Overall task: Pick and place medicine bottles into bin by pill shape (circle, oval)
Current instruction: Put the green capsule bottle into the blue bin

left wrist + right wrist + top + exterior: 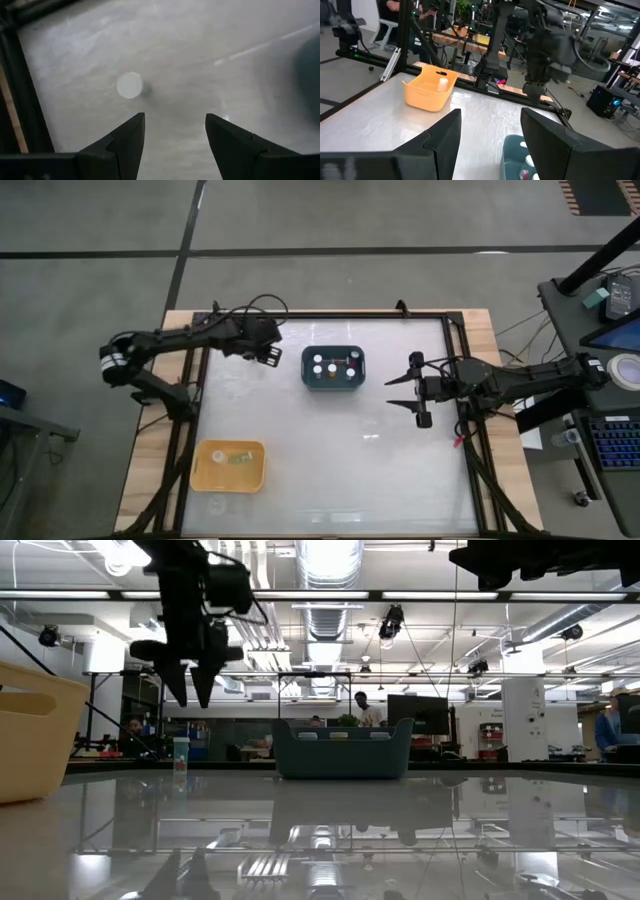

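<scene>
A small bottle with a white cap [130, 85] stands upright on the table near its far left corner; it also shows in the low view [181, 752]. My left gripper [175, 122] is open and empty, pointing down above and just beside the bottle [268, 354]. My right gripper [393, 392] is open and empty at the table's right, pointing toward the teal bin [331, 368]. The teal bin holds several bottles. The yellow bin [229, 465] holds a bottle [441, 84].
The teal bin stands at the table's far middle [343, 750] and the yellow bin at the near left [30, 730]. A black frame [190, 420] runs along the table's edges. People and desks show in the room behind.
</scene>
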Robot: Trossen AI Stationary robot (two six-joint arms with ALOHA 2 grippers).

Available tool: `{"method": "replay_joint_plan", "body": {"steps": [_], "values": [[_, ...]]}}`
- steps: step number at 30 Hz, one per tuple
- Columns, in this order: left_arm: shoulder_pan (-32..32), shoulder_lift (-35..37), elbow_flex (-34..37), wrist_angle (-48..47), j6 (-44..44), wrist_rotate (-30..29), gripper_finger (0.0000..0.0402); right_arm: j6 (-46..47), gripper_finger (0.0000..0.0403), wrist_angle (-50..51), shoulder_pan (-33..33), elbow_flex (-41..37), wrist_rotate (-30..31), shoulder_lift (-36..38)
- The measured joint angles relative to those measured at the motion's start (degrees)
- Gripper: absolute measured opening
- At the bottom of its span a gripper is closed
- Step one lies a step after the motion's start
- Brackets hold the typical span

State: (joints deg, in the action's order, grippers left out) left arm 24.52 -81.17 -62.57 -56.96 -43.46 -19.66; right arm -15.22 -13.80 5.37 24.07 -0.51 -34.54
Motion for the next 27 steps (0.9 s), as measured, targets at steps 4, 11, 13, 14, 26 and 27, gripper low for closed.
{"method": "replay_joint_plan", "body": {"steps": [4,11,13,14,26,27], "values": [[3.5,-2.9,0.2,-0.1,2.1,1.8,0.0193,-0.1,0.0199,0.0,0.0,0.0,0.0,0.0],[7.2,-5.6,0.2,0.1,3.9,1.6,0.0193,-0.4,0.0199,0.0,0.0,0.0,0.0,0.0],[8.1,-5.9,0.2,0.2,4.9,1.6,0.0193,-0.4,0.0199,0.0,0.0,0.0,0.0,0.0],[8.5,-5.9,0.2,0.4,5.2,1.6,0.0193,-0.5,0.0199,0.0,0.0,0.0,0.0,0.0],[12.1,-5.8,0.4,1.1,8.0,4.0,0.0193,-0.5,0.0199,0.1,0.0,0.0,0.1,0.0],[12.2,-5.8,0.5,1.2,8.1,4.1,0.0193,-0.5,0.0199,0.1,0.0,0.0,0.1,0.0]]}}
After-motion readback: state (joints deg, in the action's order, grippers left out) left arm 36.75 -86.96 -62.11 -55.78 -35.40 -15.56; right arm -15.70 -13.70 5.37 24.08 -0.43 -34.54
